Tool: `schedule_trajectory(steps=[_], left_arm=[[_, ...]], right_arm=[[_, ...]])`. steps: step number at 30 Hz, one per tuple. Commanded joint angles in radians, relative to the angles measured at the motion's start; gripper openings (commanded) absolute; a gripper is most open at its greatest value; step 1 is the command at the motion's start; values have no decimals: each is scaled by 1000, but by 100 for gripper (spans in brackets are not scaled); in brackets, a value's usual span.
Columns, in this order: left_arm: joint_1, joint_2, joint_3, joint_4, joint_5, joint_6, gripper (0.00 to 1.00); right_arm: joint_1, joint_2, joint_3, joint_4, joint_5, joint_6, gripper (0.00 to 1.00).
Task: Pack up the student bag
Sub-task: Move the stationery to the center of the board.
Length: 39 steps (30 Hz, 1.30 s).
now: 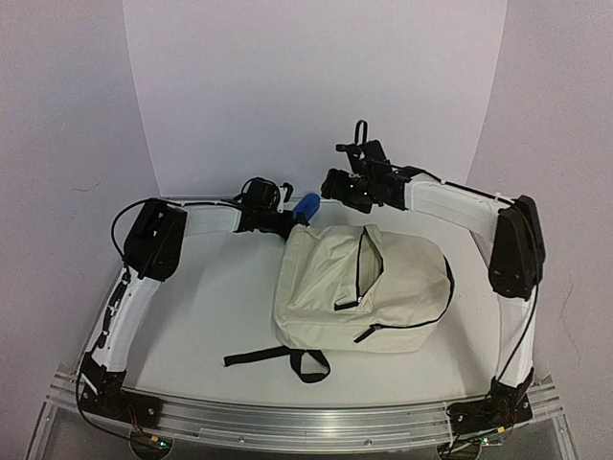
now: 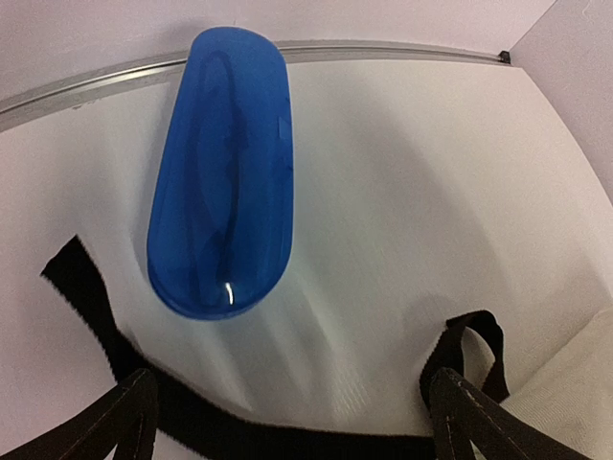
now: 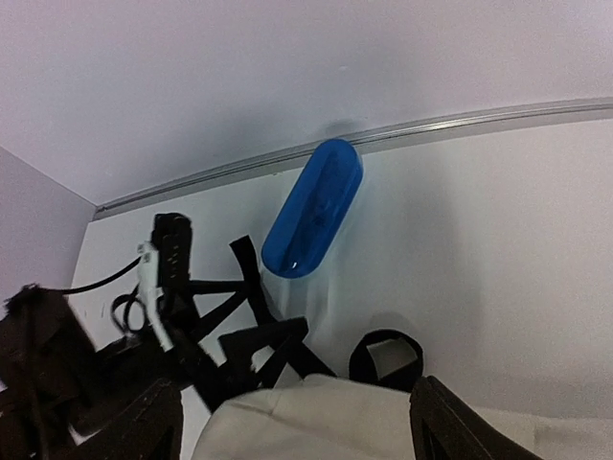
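Note:
The student bag (image 1: 364,287) lies flat mid-table, cream fabric with black zippers; its main zipper (image 1: 367,261) gapes and shows cream lining. A blue oblong case (image 1: 306,206) rests on the table just behind the bag's top left corner. My left gripper (image 1: 290,222) is low beside that corner, open, with the blue case (image 2: 225,182) ahead of its fingers (image 2: 129,422) and a black strap (image 2: 287,431) crossing between them. My right gripper (image 1: 347,192) hovers behind the bag's top, open and holding nothing; below it are the bag's top edge (image 3: 326,417) and black carry loop (image 3: 385,359).
A metal rail (image 2: 383,48) marks the table's far edge under the white backdrop. A black shoulder strap (image 1: 278,356) trails from the bag toward the near edge. The left arm's wrist and cable (image 3: 163,268) sit close to the left of the right gripper.

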Motion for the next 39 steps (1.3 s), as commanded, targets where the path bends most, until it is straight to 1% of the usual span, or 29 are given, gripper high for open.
schedule_trajectory(steps=[1, 3, 4, 5, 7, 11, 12, 17, 25, 30, 35, 37, 39], left_arm=[[22, -208, -118, 51, -1, -85, 99], [33, -278, -204, 79, 7, -117, 99], [36, -295, -222, 84, 13, -122, 99], [41, -326, -250, 81, 14, -129, 99], [52, -362, -286, 69, 18, -146, 99], [76, -413, -356, 93, 57, -186, 99], [88, -417, -366, 92, 75, -199, 99], [112, -416, -356, 59, 97, -206, 99], [136, -395, -347, 39, 107, -196, 99], [147, -371, -352, 64, 124, -197, 99], [170, -280, -275, 84, 202, -197, 99], [178, -237, -230, 81, 248, -206, 99], [181, -215, -204, 85, 264, -222, 99]], right_arm=[[-36, 187, 168, -12, -89, -69, 83], [-54, 275, 249, -10, -113, -93, 89], [-56, 286, 270, -10, -124, -100, 90], [-66, 338, 323, -9, -144, -117, 93], [-78, 398, 374, -8, -175, -138, 96], [-94, 493, 461, 15, -233, -169, 98], [-99, 539, 499, 31, -265, -176, 98], [-119, 656, 589, 86, -326, -168, 98], [-125, 729, 593, 270, -431, -143, 98], [-125, 784, 615, 369, -476, -99, 98], [-130, 865, 719, 422, -564, -26, 98], [-129, 878, 723, 443, -589, 3, 98], [-130, 886, 723, 455, -603, 28, 98]])
